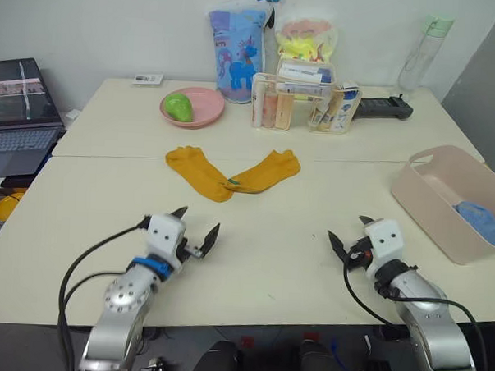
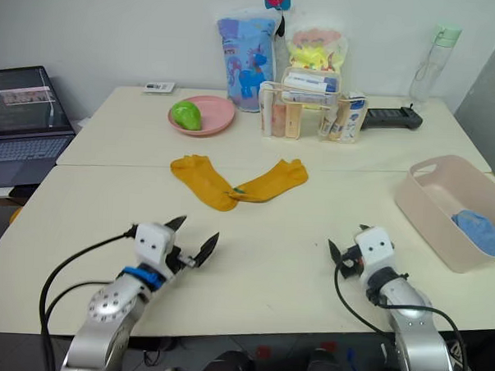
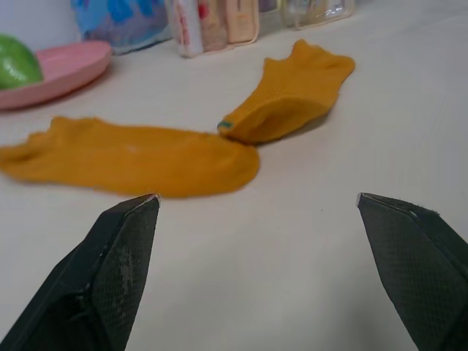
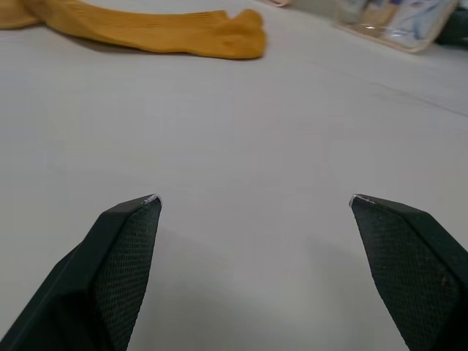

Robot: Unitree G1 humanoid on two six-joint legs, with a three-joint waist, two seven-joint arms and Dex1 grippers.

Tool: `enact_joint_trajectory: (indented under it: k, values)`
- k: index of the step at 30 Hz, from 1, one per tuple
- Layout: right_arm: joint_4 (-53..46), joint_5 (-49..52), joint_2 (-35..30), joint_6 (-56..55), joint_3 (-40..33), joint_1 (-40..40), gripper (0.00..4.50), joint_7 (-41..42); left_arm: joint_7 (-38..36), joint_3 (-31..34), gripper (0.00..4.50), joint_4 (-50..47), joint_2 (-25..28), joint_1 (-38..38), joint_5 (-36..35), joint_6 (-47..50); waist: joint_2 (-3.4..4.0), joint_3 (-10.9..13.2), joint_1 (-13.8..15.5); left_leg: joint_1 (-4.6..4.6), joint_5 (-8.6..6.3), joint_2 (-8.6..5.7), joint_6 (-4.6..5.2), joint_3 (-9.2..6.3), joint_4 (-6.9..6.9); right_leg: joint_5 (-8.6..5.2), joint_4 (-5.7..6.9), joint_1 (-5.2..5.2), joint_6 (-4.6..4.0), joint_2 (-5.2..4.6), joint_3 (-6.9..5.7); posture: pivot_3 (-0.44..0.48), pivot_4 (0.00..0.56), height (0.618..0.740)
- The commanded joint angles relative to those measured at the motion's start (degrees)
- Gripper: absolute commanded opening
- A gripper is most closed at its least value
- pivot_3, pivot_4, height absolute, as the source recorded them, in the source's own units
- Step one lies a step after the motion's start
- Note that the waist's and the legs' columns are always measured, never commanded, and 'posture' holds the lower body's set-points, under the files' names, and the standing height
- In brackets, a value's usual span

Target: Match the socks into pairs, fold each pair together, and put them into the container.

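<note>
Two mustard yellow socks lie mid-table in a shallow V, toes meeting: the left sock (image 1: 197,171) and the right sock (image 1: 266,171). The pale pink-beige container (image 1: 444,192) sits at the table's right edge with a light blue sock bundle (image 1: 482,222) inside. My left gripper (image 1: 198,223) hangs open over the near table, short of the yellow socks. Over on the near right, my right gripper (image 1: 350,232) is open too, with bare table between its fingers. The left wrist view shows both yellow socks (image 3: 146,157) just ahead of the open fingers.
A round pink plate (image 1: 192,107) with a green fruit, a clear organizer (image 1: 304,104) with bottles, two printed bags, a water bottle (image 1: 423,52) and a black device (image 1: 384,108) line the back. A laptop (image 1: 19,114) stands off the table's left side.
</note>
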Motion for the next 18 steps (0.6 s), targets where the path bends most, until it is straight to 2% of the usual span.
enact_joint_trajectory:
  k: [1, 4, 8, 13, 17, 18]
  values:
    - [-3.85, 5.18, -1.78, 5.21, 0.02, -6.47, 4.43, 4.39, -6.76, -5.78, 4.5, 9.69, 4.58, -12.62, 5.71, -5.81, -0.01, 0.03, 0.12, -0.02, 0.0, -0.02, 0.0, -0.05, 0.02, 0.0, 0.02, 0.01, 0.0, 0.0, -0.06, 0.0, 0.15, 0.74]
    - [-1.61, 5.31, -3.31, 5.43, 3.37, -11.44, 4.43, 7.89, -8.42, -9.94, 4.5, 22.98, 3.04, -25.1, 8.92, -9.54, -0.03, 0.0, 0.05, -0.04, 0.0, 0.02, 0.0, -0.09, 0.08, 0.05, -0.06, 0.05, -0.07, 0.1, -0.11, 0.0, 0.15, 0.74]
    - [4.84, 6.26, -1.47, 4.34, 5.24, -17.64, 4.43, 9.47, -8.06, -11.6, 4.5, 35.47, 0.01, -33.94, 10.74, -13.21, -0.07, 0.0, -0.79, -0.11, 0.0, 0.04, 0.0, -0.03, 0.06, 0.05, -0.21, -0.05, -0.06, 0.07, -0.03, 0.0, 0.15, 0.74]
    - [13.2, 4.52, 1.17, 0.5, 6.47, -23.91, 4.43, 8.73, -10.52, -14.27, 4.5, 44.24, -0.78, -38.86, 13.43, -13.54, -0.09, 0.02, -1.9, -0.22, 0.0, 0.06, 0.0, 0.02, 0.05, 0.05, -0.03, -0.35, -0.06, -0.09, 0.06, 0.0, 0.15, 0.74]
    - [14.02, 4.27, 2.1, -0.04, 6.22, -24.45, 4.43, 7.88, -11.53, -13.73, 4.5, 45.51, -0.73, -39.6, 13.22, -11.2, -0.09, 0.02, -2.43, -0.25, -0.01, 0.01, 0.0, -0.02, 0.04, 0.05, 0.0, -0.38, -0.05, -0.11, 0.03, 0.0, 0.15, 0.74]
    - [13.36, 4.1, 2.09, 0.12, 6.28, -23.84, 4.48, 7.62, -11.25, -13.1, 4.32, 45.13, -0.71, -39.5, 12.8, -10.16, -0.1, 0.01, -2.43, -0.27, -0.01, 0.01, 0.0, -0.05, 0.06, 0.05, 0.0, -0.38, -0.05, -0.12, 0.02, 0.0, 0.15, 0.74]
